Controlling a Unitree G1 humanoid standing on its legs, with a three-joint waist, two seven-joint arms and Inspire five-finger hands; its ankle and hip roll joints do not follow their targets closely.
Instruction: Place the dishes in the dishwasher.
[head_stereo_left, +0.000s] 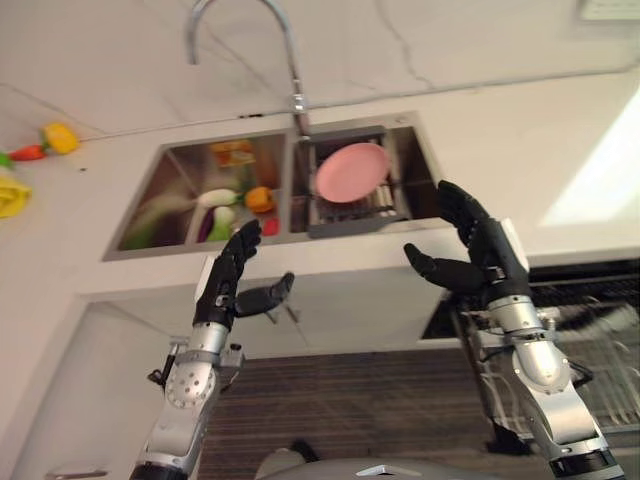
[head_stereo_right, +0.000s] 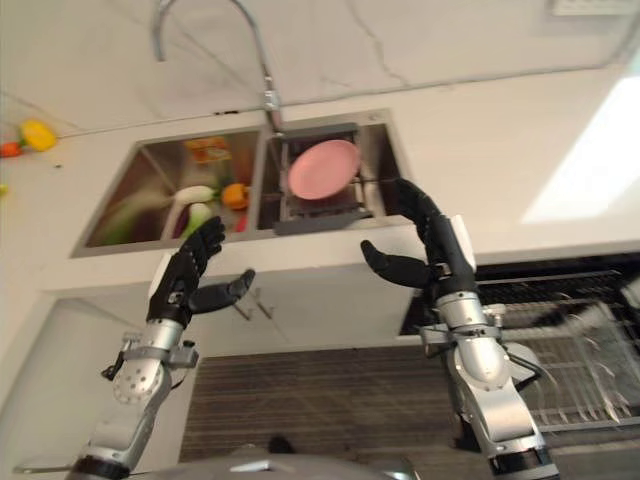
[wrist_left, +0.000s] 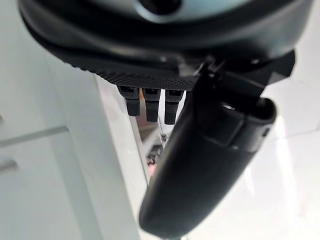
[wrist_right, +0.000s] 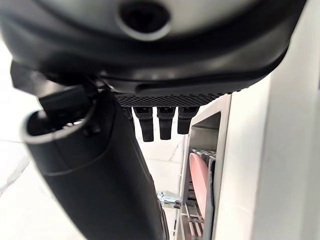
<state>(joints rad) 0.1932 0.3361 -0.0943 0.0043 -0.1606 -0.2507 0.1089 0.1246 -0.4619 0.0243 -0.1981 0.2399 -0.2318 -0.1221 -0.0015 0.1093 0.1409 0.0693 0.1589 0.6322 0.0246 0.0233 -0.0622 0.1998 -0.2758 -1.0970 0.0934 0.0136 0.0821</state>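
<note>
Fingers relaxed and holding nothing, I am hovering my right hand (head_stereo_left: 478, 250) and left hand (head_stereo_left: 232, 285) before the sink (head_stereo_left: 170, 160), where 1 pink plate (head_stereo_left: 351, 171) is leaning in a rack (head_stereo_left: 385, 205); probably rigid, slick, breakable, so I am favouring its rim.

A pink plate (head_stereo_left: 352, 171) stands in a dark grey rack (head_stereo_left: 352, 212) inside the silvery steel sink (head_stereo_left: 180, 160). The other basin holds an orange piece (head_stereo_left: 259, 199), a white and green one (head_stereo_left: 218, 198) and a small red one (head_stereo_left: 270, 227). The bench (head_stereo_left: 500, 150) is plain white. On it lie a yellow pepper (head_stereo_left: 60, 137) and a red chilli (head_stereo_left: 28, 153). Both hands (head_stereo_left: 232, 282) (head_stereo_left: 475, 250) are black. The floor (head_stereo_left: 350, 410) is dark brown with fine stripes.
</note>
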